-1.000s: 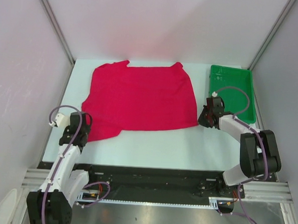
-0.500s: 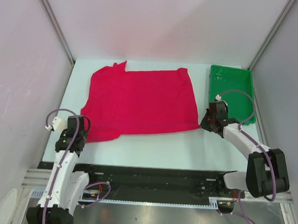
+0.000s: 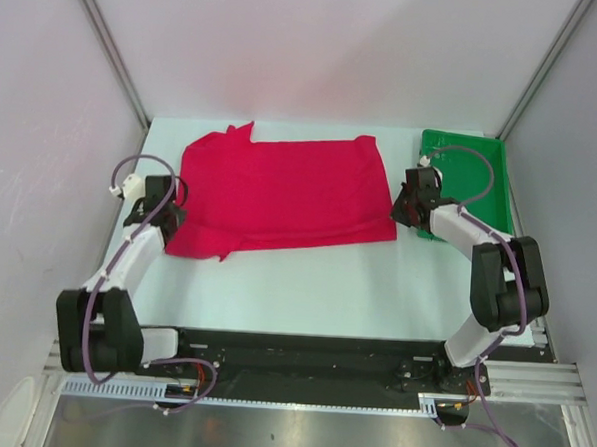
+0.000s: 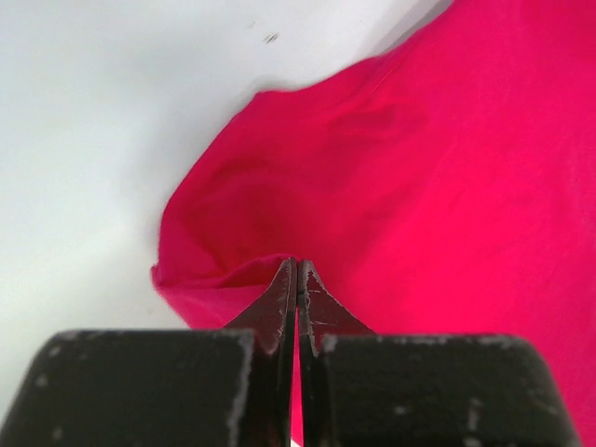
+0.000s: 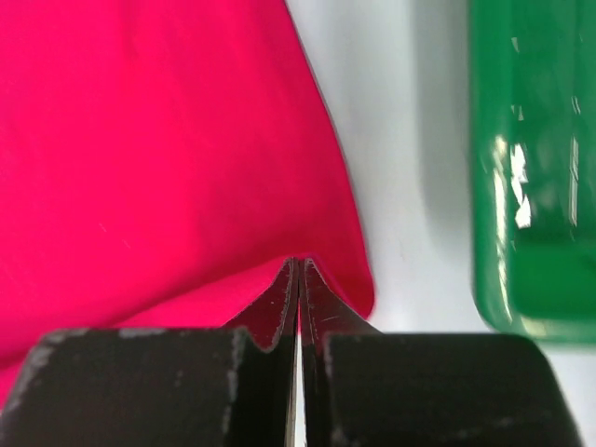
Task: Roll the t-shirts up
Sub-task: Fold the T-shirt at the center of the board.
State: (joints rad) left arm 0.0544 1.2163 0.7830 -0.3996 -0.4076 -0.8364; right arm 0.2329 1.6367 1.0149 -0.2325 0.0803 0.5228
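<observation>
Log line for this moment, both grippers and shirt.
left gripper: shut on t-shirt, near-left edge | right gripper: shut on t-shirt, near-right edge | t-shirt: spread on table, unrolled | green tray: right of shirt

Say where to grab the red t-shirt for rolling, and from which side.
Probably its two near corners, approached from the near side: the t-shirt lies flat with its near edge across the table, and the left gripper and right gripper pinch there.

A green plastic tray (image 3: pixel 498 209) sits at the far right corner of the white bench (image 3: pixel 305 284), its glossy wall catching light. Pale grey panels (image 3: pixel 318 44) enclose the bench, and a metal rail (image 3: pixel 298 424) runs along the near edge.
</observation>
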